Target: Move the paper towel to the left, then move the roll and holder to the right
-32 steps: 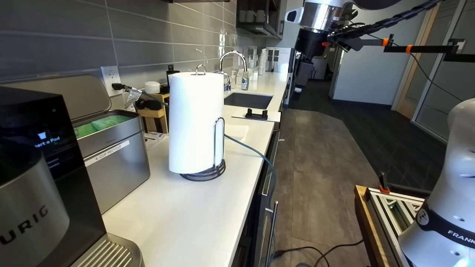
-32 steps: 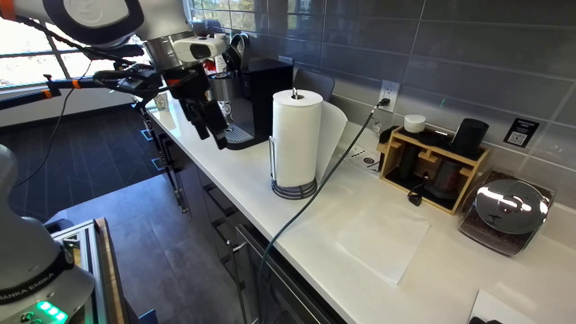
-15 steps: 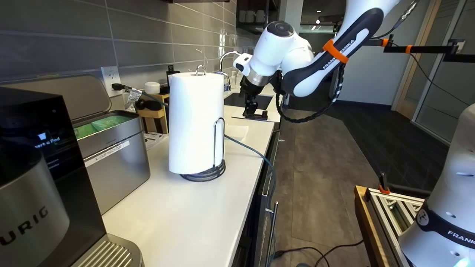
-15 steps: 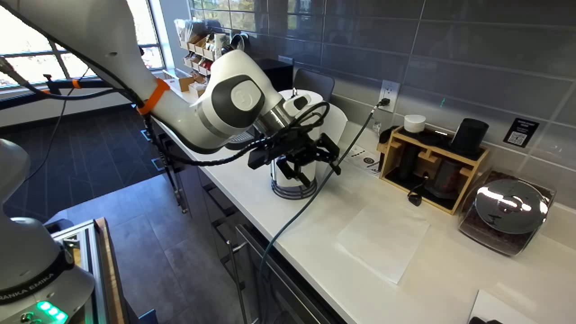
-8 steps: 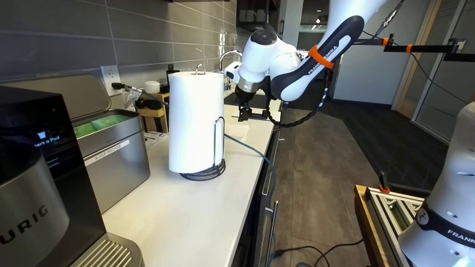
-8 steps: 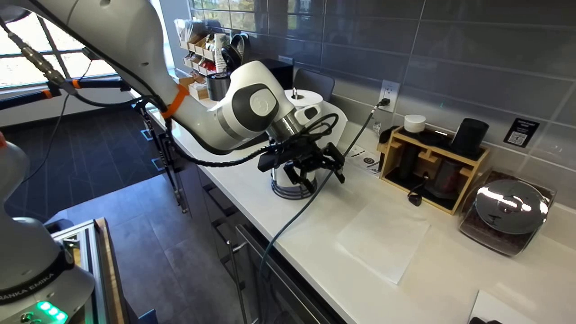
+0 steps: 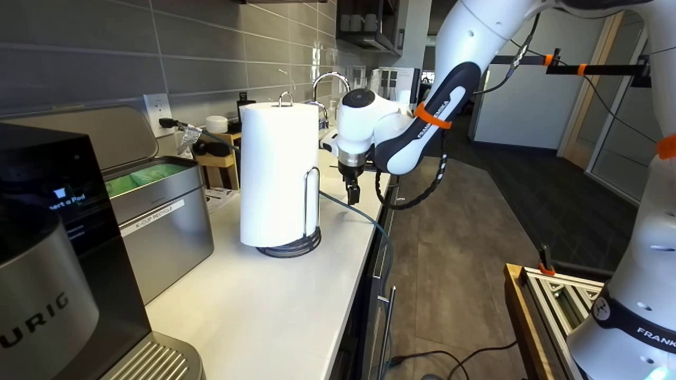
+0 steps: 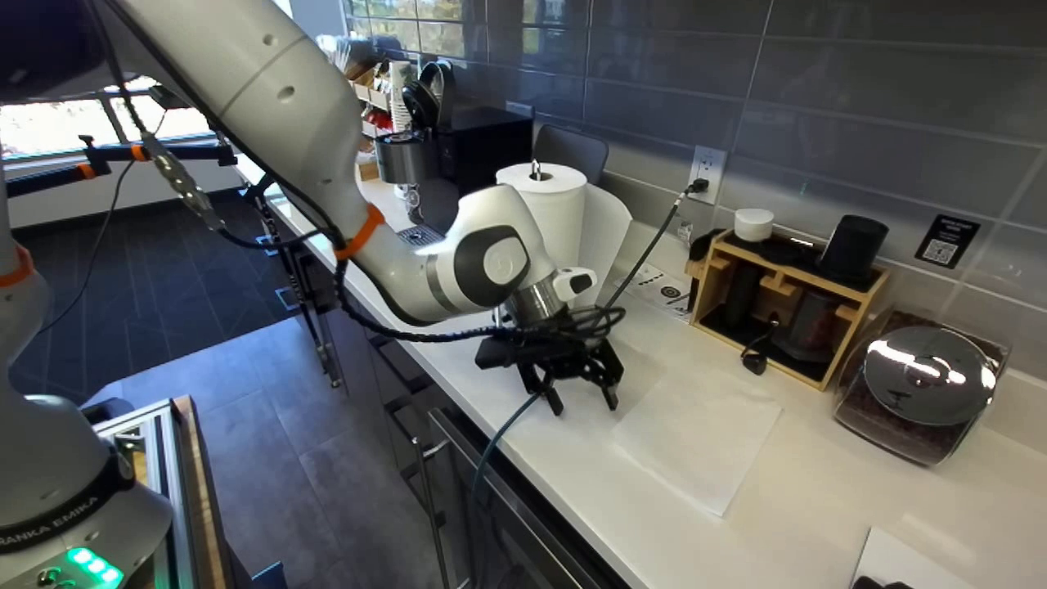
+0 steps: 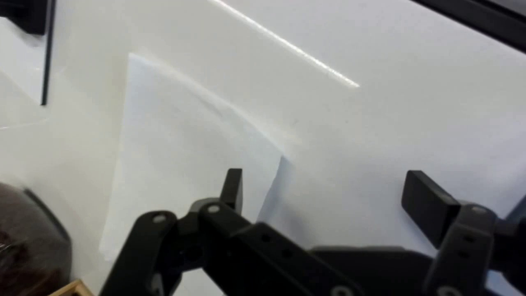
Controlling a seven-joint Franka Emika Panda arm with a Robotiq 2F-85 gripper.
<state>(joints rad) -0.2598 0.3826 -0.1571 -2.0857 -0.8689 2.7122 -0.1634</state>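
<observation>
The paper towel (image 8: 703,442) and roll (image 7: 279,179) are white, the pincer (image 8: 584,406) black (wall tiles (image 8: 671,74) grey).

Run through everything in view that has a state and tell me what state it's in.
Gripper: open, holding nothing
Paper towel: lying loose, spread out on the counter
Roll and holder: upright, partly unwound
Recycling bin lid: raised
Coffee maker screen: lit
Black plug: in the wall outlet
Jar lid: closed
Robot base lights: lit green
</observation>
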